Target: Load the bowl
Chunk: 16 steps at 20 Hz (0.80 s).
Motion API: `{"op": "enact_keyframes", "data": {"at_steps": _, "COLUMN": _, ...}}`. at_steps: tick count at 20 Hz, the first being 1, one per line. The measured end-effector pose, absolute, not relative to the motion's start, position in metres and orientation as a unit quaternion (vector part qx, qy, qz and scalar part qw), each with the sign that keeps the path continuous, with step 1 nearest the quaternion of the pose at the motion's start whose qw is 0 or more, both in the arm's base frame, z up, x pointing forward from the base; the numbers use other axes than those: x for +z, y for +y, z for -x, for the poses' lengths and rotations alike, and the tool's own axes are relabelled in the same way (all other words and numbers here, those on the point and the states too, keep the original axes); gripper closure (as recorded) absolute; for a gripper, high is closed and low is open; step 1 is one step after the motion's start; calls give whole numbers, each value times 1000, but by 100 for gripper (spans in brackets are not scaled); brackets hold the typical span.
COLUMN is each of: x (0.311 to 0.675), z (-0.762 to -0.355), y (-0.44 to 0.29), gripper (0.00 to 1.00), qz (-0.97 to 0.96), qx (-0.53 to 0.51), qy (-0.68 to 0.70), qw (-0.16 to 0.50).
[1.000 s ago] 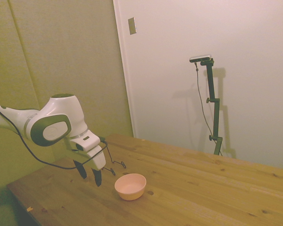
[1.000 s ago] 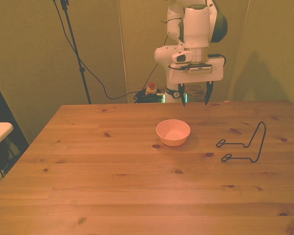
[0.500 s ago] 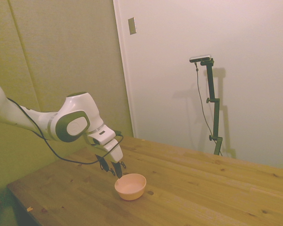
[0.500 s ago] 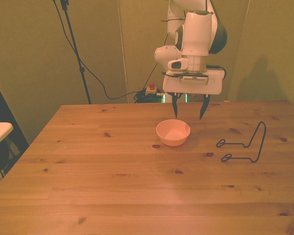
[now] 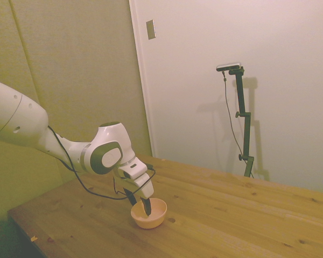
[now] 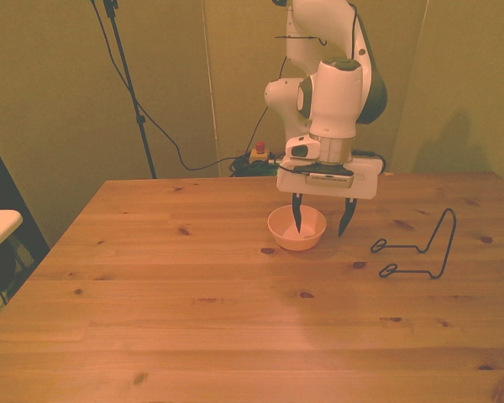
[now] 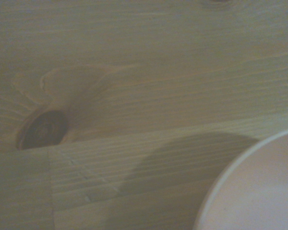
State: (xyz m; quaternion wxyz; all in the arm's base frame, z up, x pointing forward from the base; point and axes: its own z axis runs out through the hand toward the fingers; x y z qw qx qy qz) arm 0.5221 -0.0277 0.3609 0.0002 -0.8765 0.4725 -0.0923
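I see claw lower than before, spread wide across bowl rim: one finger inside, one outside. Bowl not moved on bench.

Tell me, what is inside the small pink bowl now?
One dark finger of the open gripper reaches inside the small round pale pink plastic bowl; the other finger hangs outside its rim. Nothing else shows inside, though the finger hides part of the floor.
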Motion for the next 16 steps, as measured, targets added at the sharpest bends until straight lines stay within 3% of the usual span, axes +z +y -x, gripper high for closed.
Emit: {"op": "enact_keyframes", "data": {"at_steps": 16, "x": 353, "z": -526, "y": -26, "gripper": 100, "qz": 873, "qx": -85, "qy": 480, "qw": 1}}
